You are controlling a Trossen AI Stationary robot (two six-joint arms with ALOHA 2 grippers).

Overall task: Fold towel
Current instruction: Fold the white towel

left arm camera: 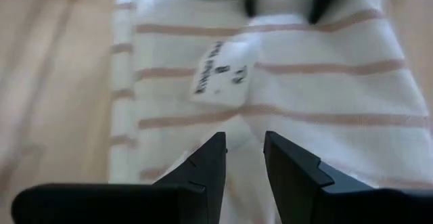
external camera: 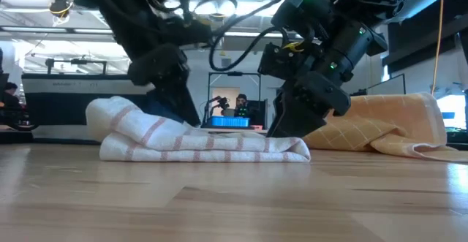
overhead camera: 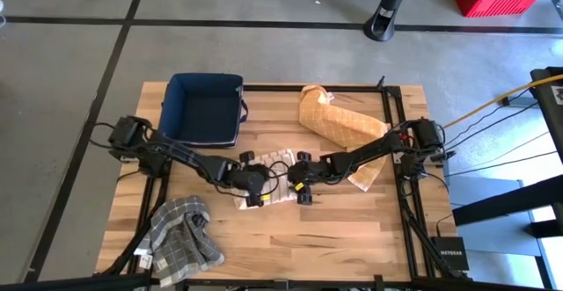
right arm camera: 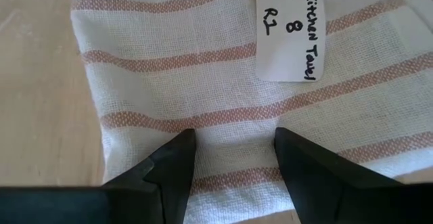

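Note:
A white towel with pink stripes (overhead camera: pixel 279 194) lies folded in layers at the table's middle, with a paper label (right arm camera: pixel 291 31) on top. In the low view its left end (external camera: pixel 110 114) humps up. My left gripper (left arm camera: pixel 243 153) comes at the towel's left part and is part open just above it. My right gripper (right arm camera: pixel 233 143) stands open over the towel's right part, slanting down, with its fingertips down at the cloth. My left gripper is over a raised ridge of the towel's top cloth (left arm camera: pixel 242 126) with its two fingers apart, slanting down from the table's left. Creases run from the ridge toward the label (left arm camera: pixel 220 72). How many layers it has cannot be told. The towel's lower layers stay on the table. My right gripper's two spread fingertips (right arm camera: pixel 181 146) stand on the towel's top layer (right arm camera: pixel 233 126), slanting down from the table's right. Flat striped cloth lies between them, not pinched. The towel lies on the table under them.
A dark blue basket (overhead camera: pixel 204 106) stands at the far left. A yellow towel (overhead camera: pixel 339 120) lies crumpled at the far right, close behind the right arm. A grey checked towel (overhead camera: pixel 183 234) lies at the near left corner. Bare wood (overhead camera: pixel 352 238) spreads at the near right.

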